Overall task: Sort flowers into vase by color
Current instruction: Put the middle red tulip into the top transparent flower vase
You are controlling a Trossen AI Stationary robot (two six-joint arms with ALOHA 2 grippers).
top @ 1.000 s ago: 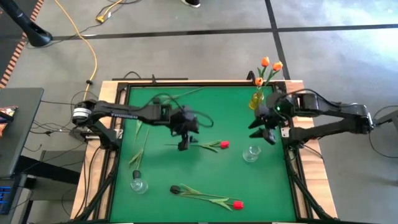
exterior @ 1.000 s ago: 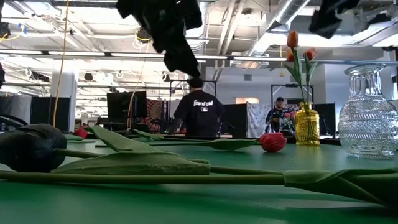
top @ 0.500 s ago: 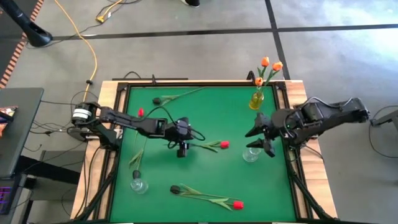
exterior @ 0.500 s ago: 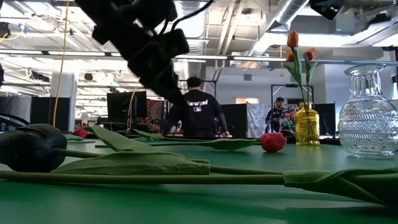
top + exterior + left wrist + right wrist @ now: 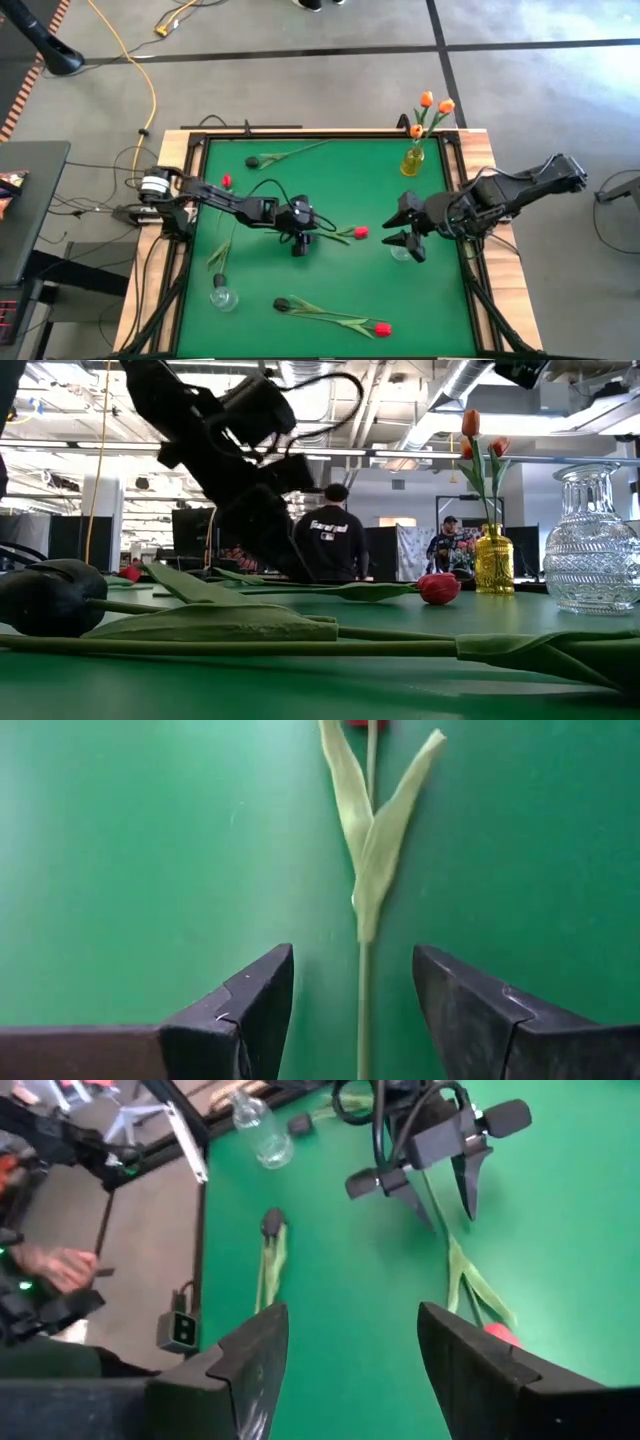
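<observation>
I've got the left gripper [image 5: 300,243] low over the middle of the green table [image 5: 330,180], jaws spread, and through the left wrist camera the thin stem of the red tulip [image 5: 362,870] runs right up the gap between the two fingers [image 5: 250,1010] — not pinched, bare mat showing on either side of it. From above, that flower [image 5: 345,234] lies flat with its red head pointing toward the right arm, leaves fanned just past my fingertips.

My right gripper [image 5: 407,228] hangs near the right edge, jaws wide apart too, holding nothing, just above the clear glass vase [image 5: 402,248]. Its wrist camera looks across at the left gripper [image 5: 432,1165] straddling the stem.

Elsewhere: the yellow vase [image 5: 412,160] stands at the far right corner with orange tulips [image 5: 430,108] upright in it. A second clear vase [image 5: 222,294] sits near the front left. Another red tulip [image 5: 345,320] lies along the front edge, head-to-tail with a dark tulip [image 5: 283,304] — and one more dark-headed tulip [image 5: 275,155] rests at the back. In the low view a person [image 5: 328,540] stands behind the table, back turned.
</observation>
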